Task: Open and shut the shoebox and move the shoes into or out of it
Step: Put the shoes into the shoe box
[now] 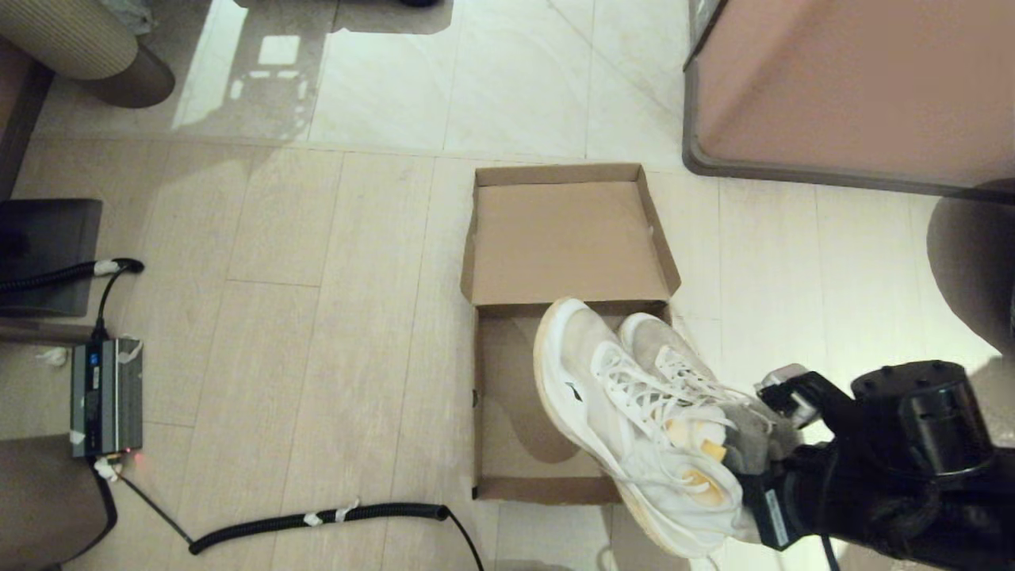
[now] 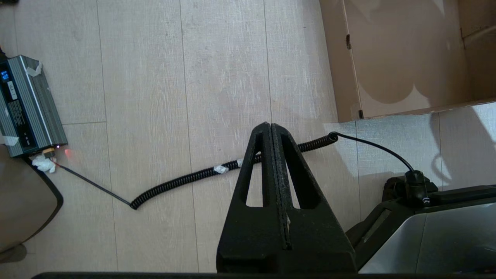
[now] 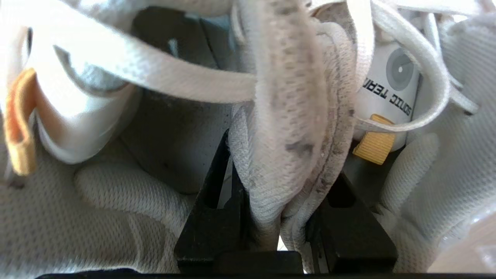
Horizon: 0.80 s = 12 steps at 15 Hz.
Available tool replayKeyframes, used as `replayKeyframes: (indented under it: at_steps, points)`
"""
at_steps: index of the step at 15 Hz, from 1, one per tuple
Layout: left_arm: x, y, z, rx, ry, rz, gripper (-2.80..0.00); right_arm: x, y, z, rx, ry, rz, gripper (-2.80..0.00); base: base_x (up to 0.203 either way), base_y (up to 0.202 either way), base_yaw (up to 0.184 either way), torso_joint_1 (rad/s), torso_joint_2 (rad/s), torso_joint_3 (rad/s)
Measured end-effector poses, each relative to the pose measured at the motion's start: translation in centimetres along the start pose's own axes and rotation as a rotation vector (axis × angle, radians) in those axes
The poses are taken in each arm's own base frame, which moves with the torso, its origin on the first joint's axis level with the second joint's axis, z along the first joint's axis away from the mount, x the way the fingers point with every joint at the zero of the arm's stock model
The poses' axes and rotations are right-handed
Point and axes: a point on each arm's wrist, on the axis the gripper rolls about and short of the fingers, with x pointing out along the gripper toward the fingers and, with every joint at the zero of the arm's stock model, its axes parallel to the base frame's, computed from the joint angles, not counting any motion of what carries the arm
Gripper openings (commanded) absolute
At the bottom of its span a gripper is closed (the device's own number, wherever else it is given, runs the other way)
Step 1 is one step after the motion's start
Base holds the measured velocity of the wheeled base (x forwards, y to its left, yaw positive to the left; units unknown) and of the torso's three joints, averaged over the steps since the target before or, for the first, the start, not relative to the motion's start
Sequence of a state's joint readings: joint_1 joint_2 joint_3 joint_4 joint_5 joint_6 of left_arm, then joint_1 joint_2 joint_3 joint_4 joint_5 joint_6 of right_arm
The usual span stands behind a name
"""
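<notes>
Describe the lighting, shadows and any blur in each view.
Head view: window light glares on the far floor, and the shoes shade the open shoebox. Left wrist view: sharp, the shut left gripper over sunlit floor. Right wrist view: the right gripper pinches both collars; nearest laces blur.

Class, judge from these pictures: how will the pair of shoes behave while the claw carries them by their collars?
The shoes probably sag and swing, since the right claw pinches only the soft mesh collars, which crumple between its fingers. Their toes hang out over the open shoebox, so they may tilt. The loose laces could snag on the box wall.
</notes>
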State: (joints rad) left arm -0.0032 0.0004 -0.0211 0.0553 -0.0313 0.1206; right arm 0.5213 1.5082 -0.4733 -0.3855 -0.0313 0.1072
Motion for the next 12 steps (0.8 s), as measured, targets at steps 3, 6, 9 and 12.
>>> replayKeyframes:
  at_steps: [3,6,9,12]
  points:
    - [0.0,0.0,0.0,0.0,0.0,0.002,-2.8,4.5,1.5,0.3,-0.036,-0.027,-0.071,-2.8,0.0,0.0,0.0,0.0,0.0,0.0]
    - [0.0,0.0,0.0,-0.001,0.002,0.002,-2.8,9.1,2.6,0.9,-0.042,-0.089,-0.111,-2.8,0.0,0.0,0.0,0.0,0.0,0.0]
    - [0.0,0.0,0.0,-0.003,0.001,0.002,-2.8,12.1,3.5,1.3,-0.048,-0.1,-0.115,-2.8,0.0,0.0,0.0,0.0,0.0,0.0]
    - [0.0,0.0,0.0,-0.003,0.002,0.0,-2.8,14.2,4.0,2.5,-0.046,-0.132,-0.147,-2.8,0.0,0.0,0.0,0.0,0.0,0.0]
